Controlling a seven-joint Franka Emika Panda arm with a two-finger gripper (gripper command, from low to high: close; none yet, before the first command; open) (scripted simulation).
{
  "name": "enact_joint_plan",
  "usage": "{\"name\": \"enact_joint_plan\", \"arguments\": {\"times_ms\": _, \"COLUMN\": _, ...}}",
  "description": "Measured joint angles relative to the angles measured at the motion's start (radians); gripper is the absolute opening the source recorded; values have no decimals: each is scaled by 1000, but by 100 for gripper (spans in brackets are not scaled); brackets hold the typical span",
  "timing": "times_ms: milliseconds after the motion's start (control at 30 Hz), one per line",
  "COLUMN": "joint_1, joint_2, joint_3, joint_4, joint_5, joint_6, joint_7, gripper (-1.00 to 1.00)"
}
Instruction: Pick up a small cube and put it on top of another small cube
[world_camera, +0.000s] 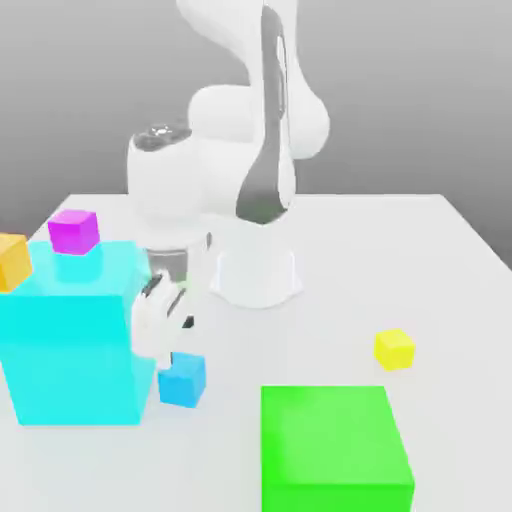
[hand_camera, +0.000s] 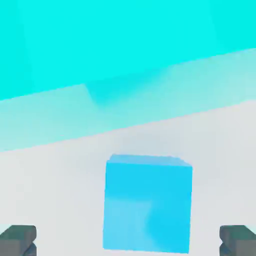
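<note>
The small sky-blue cube rests on the white table, close beside the big translucent cyan block. My gripper hangs just above it, pointing down. In the hand view the sky-blue cube lies between my two dark fingertips, which stand wide apart and touch nothing, so the gripper is open around empty air above the cube. The cyan block rises just left of the cube in the exterior view.
A small magenta cube shows at the cyan block's top far edge. A small orange cube sits at the exterior view's left edge, a small yellow cube on the right. A big green block stands at the front.
</note>
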Motion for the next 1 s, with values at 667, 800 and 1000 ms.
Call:
{"name": "enact_joint_plan", "arguments": {"times_ms": 667, "joint_1": 140, "joint_2": -2, "joint_3": -136, "joint_4": -3, "joint_5": -13, "joint_6": 0, "joint_7": 14, "gripper": -100}}
{"name": "enact_joint_plan", "arguments": {"times_ms": 800, "joint_1": 174, "joint_2": -62, "joint_3": -139, "joint_4": 1, "joint_5": 5, "joint_6": -49, "joint_7": -87, "gripper": -100}}
{"name": "enact_joint_plan", "arguments": {"times_ms": 1000, "joint_1": 234, "joint_2": 6, "joint_3": -124, "joint_4": 87, "joint_5": -46, "joint_6": -16, "joint_7": -311, "gripper": -100}}
